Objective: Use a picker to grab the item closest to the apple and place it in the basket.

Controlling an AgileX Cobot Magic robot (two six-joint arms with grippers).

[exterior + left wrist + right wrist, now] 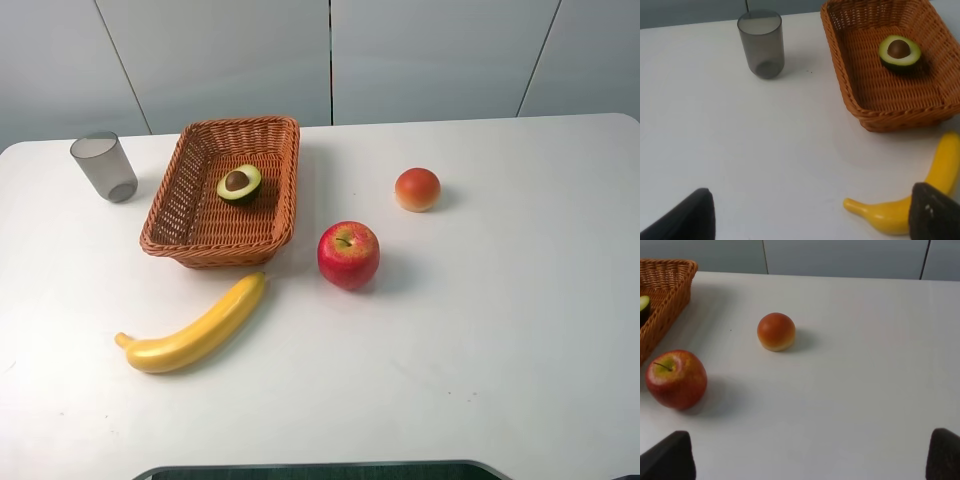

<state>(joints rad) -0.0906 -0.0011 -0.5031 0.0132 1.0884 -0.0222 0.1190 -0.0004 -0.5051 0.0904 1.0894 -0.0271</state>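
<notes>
1. Left gripper [812, 217]: fingers spread wide, nothing held.
2. Banana [940, 165] just beside one fingertip, flat on the table, tip toward the apple [348, 255]; judged the apple's nearest item.
3. Probably light, stiff, smooth and slippery: best pinched across the thick middle.
4. Basket [220, 258] just beyond the banana.

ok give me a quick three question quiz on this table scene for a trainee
1. True or false: the avocado half lies inside the wicker basket.
2. Which stands nearest the grey cup? A) red apple B) wicker basket C) bread roll
3. Fill in: the banana lies on the white ____, outside the basket.

Key: 1 true; 2 B; 3 table.
</notes>
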